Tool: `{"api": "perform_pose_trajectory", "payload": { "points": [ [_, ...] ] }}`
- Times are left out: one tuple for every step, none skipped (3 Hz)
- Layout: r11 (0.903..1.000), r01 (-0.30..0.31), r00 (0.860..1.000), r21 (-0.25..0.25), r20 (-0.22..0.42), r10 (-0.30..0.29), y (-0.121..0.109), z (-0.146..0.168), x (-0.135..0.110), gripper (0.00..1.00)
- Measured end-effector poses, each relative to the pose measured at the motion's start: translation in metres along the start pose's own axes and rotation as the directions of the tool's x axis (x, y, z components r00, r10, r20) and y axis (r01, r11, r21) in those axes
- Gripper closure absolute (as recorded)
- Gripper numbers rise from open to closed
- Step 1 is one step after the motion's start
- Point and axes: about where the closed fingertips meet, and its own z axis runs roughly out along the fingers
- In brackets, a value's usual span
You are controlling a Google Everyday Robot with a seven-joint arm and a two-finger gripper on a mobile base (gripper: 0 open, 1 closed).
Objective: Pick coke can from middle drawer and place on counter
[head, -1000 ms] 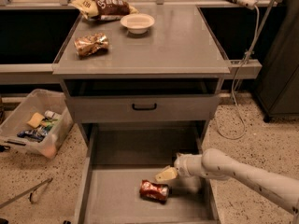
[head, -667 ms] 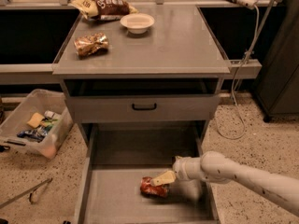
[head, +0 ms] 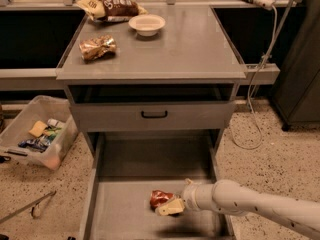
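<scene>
The coke can [head: 160, 198] is small and red and lies on its side on the floor of the pulled-out middle drawer [head: 125, 216], right of centre. My gripper [head: 170, 207] reaches in from the right on a white arm and sits right at the can, low over the drawer floor, covering the can's front right part. The counter [head: 170, 51] is the flat grey cabinet top above, well away from the gripper.
On the counter are a white bowl [head: 147, 24], a gold-brown snack bag [head: 98, 47] and a brown chip bag [head: 111, 6]. A grey drawer front with a black handle [head: 154, 115] overhangs the open drawer. A plastic bin [head: 35, 134] and tongs [head: 30, 209] are on the floor at left.
My gripper has moved left and toward the camera across the drawer and closed in on the can. The can has stayed in about the same place.
</scene>
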Motion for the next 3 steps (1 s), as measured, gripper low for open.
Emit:
{"api": "perform_pose_trajectory", "payload": {
  "points": [
    [0.998,0.063,0.998,-0.003,0.013,-0.063,-0.002,0.019,0.011,0.0],
    [0.9934,0.115,0.993,-0.007,0.01,-0.115,-0.014,0.061,0.022,0.0],
    [0.9926,0.121,0.993,-0.008,0.006,-0.121,-0.014,0.063,0.02,0.0]
  ]
}}
